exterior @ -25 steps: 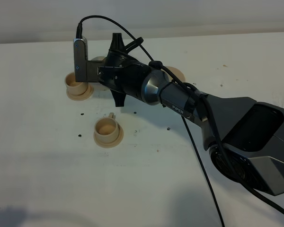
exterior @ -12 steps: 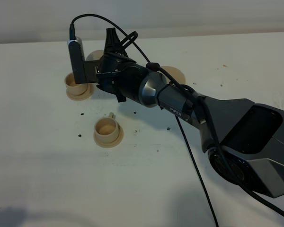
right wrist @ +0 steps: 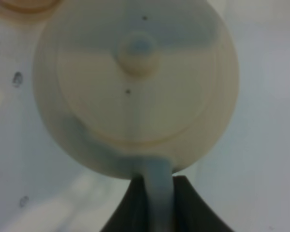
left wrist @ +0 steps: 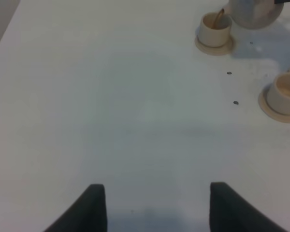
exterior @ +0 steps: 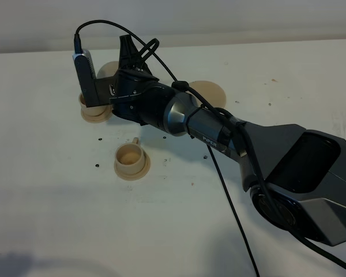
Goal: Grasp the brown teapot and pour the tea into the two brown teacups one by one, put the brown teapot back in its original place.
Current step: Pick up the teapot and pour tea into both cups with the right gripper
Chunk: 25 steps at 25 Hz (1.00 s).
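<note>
My right gripper (exterior: 124,78) reaches across to the far left and is shut on the loop handle of the brown teapot (right wrist: 135,87), seen lid-up in the right wrist view. In the high view only a tan edge of the teapot (exterior: 107,70) shows behind the wrist. It hangs tilted over the far teacup (exterior: 93,105). In the left wrist view a thin brown stream runs from the teapot (left wrist: 255,12) into that cup (left wrist: 214,30). The near teacup (exterior: 130,160) stands on its saucer, apart. The wide saucer (exterior: 209,92) lies bare. My left gripper (left wrist: 157,208) is open and empty over bare table.
The white table (exterior: 57,202) carries a few dark specks near the cups. The right arm's body and cable (exterior: 236,213) stretch across the middle and right. The near cup also shows in the left wrist view (left wrist: 285,94).
My right gripper has kept the teapot over the far teacup, and rolled it further into a tilt. The cups have not moved.
</note>
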Motion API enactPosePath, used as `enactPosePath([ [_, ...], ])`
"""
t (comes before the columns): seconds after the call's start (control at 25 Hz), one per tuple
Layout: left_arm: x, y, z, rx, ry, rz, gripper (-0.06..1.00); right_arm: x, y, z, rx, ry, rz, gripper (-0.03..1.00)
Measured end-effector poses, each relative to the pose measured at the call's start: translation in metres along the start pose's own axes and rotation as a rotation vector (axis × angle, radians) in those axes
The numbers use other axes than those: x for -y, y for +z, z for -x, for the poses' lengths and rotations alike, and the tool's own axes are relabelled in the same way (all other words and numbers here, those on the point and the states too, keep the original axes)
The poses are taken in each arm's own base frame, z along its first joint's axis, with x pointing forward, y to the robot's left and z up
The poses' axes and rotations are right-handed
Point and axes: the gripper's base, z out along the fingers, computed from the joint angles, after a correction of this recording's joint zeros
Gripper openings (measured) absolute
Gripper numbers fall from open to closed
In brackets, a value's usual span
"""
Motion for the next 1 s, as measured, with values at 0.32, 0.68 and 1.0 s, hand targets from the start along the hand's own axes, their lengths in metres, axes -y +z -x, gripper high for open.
enactPosePath([
  [0.32, 0.0000, 0.0000, 0.0000, 0.000, 0.000, 0.000, 0.47, 0.0018, -0.0003, -0.0003, -0.009, -0.029, -0.021, 0.12],
  [0.68, 0.0000, 0.0000, 0.0000, 0.000, 0.000, 0.000, 0.47, 0.0046, -0.0005, -0.0016, -0.025, -0.087, -0.052, 0.12],
  [1.0, 0.0000, 0.0000, 0.0000, 0.000, 0.000, 0.000, 0.47, 0.0050, -0.0005, -0.0015, -0.027, -0.161, -0.055, 0.12],
])
